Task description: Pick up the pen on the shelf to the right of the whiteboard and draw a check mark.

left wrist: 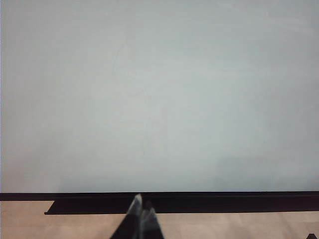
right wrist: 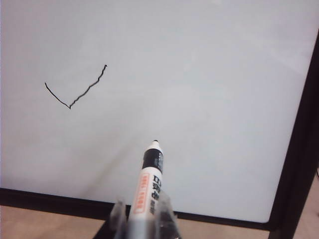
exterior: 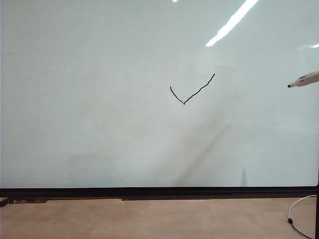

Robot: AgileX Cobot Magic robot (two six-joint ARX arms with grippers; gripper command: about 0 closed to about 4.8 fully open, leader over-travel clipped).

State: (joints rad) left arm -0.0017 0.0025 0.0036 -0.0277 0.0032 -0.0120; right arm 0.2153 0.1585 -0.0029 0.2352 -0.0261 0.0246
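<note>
The whiteboard [exterior: 99, 124] fills the exterior view. A thin black check mark [exterior: 191, 92] sits near its middle and also shows in the right wrist view as the check mark [right wrist: 75, 89]. My right gripper [right wrist: 142, 208] is shut on the pen [right wrist: 148, 184]; the black tip points at the board and hangs clear of it, off to the side of the tick. In the exterior view only the pen [exterior: 305, 79] pokes in from the right edge. My left gripper [left wrist: 142, 209] is shut and empty, low in front of the board's bottom frame. The shelf is out of view.
A black frame [exterior: 159, 191] runs along the board's bottom edge above a tan surface [exterior: 149, 219]. A white cable [exterior: 299, 204] lies at the bottom right. The board's dark side frame [right wrist: 299, 149] stands near the pen. A bright light reflection [exterior: 232, 22] streaks the upper board.
</note>
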